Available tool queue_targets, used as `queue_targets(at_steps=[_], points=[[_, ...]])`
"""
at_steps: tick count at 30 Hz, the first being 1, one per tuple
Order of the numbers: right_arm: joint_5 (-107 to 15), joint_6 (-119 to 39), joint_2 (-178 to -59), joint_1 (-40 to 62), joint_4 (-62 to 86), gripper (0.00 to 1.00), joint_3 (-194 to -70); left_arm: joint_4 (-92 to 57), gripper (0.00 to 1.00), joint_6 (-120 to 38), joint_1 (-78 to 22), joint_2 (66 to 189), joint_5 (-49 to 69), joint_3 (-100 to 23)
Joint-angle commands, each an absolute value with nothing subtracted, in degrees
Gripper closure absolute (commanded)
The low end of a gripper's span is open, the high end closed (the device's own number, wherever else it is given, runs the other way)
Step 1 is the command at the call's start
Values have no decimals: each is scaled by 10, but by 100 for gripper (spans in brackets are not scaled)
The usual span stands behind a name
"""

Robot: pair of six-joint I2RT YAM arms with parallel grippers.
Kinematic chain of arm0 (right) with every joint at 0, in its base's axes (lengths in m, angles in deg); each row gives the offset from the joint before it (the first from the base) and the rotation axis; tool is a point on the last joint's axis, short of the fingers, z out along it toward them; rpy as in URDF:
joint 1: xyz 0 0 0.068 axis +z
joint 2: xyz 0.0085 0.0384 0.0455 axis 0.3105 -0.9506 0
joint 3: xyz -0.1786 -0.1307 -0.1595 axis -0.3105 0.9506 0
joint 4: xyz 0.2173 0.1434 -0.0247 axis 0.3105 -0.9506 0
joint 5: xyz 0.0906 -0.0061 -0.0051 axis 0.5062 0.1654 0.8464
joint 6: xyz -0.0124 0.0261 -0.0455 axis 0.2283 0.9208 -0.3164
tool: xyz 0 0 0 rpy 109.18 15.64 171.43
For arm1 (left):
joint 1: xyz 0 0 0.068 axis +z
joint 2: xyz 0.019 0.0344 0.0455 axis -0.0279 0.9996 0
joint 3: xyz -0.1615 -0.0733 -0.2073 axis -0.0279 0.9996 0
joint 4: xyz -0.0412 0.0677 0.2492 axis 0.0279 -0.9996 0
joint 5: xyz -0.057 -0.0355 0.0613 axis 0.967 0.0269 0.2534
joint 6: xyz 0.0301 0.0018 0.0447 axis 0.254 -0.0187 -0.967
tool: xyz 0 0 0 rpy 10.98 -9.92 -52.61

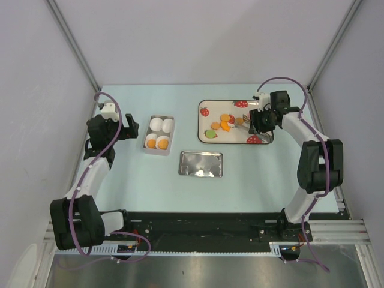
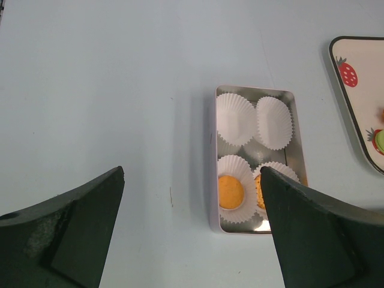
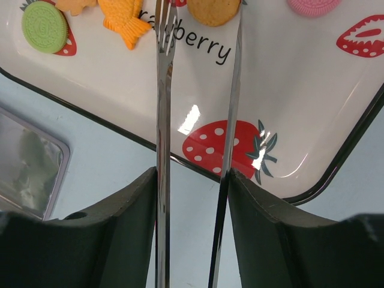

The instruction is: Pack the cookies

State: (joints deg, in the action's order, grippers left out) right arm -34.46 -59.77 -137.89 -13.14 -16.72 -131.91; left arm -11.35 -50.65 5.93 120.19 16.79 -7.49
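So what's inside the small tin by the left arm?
Four white paper cups: far two look empty, near two each hold an orange cookie. A finger of the left hand covers part of one.

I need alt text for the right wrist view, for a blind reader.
The right gripper holds metal tongs between its jaws, their tips over a white strawberry-print tray near a round tan cookie. A green cookie and an orange fish-shaped cookie lie further left.
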Motion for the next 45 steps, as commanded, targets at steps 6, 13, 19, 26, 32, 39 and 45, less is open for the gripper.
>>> queue_targets(at_steps=[6,13,19,26,32,39,45], points=[[-364,-599,-1380,-120,-147,50,-1320,-89,0,-513,63,1191,179,-74],[-369,-598,-1370,-113,-143,57,-1320,-92,0,-515,63,1189,177,-76],[-364,-595,-1341,-109,-142,59,-1320,-92,0,-515,63,1191,179,-75],[-363,-591,-1303,-103,-150,59,-1327,-91,0,-514,63,1191,179,-74],[-364,-586,-1273,-75,-169,58,-1352,-90,0,-514,63,1192,181,-75],[-386,-572,-1281,13,-193,58,-1412,-91,0,-509,63,1190,186,-76],[-402,-568,-1344,99,-202,57,-1498,-100,0,-506,63,1203,184,-84]])
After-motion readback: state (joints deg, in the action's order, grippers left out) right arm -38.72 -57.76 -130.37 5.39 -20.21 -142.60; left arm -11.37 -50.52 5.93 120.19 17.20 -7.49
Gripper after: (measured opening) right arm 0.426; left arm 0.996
